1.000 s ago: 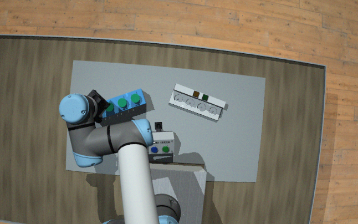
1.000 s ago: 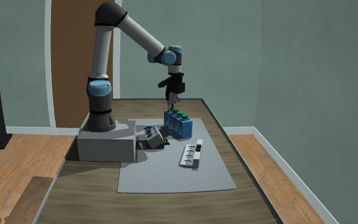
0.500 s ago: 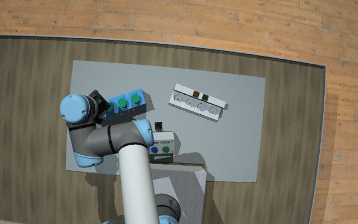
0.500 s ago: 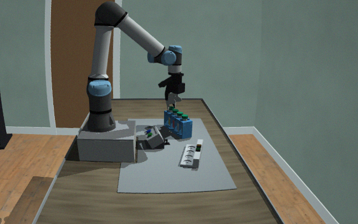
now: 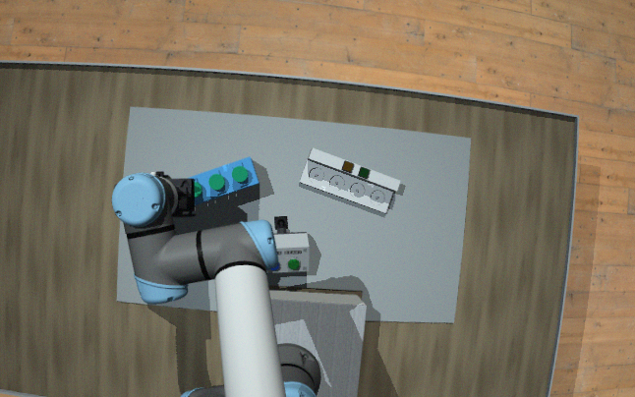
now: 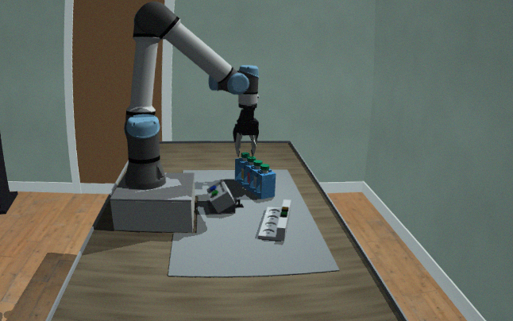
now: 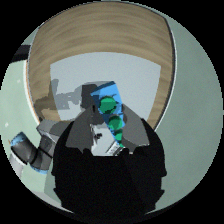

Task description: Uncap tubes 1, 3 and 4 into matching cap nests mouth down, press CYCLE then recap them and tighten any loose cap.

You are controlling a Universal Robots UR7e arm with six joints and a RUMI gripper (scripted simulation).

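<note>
The blue decapping station holds its tubes with green caps on. In the top view the caps of tube 4 and tube 3 show whole, the cap of tube 2 shows in part, and tube 1 is hidden under my wrist. My gripper points straight down over the cap of tube 1, its fingers open on either side of the cap's top. The white cap tray has empty nests. Its amber lamp and green lamp are dark.
The grey key housing stands near the arm's base, with the green key and the blue key. In the top view my forearm covers most of the blue key. All stations stand on a grey mat.
</note>
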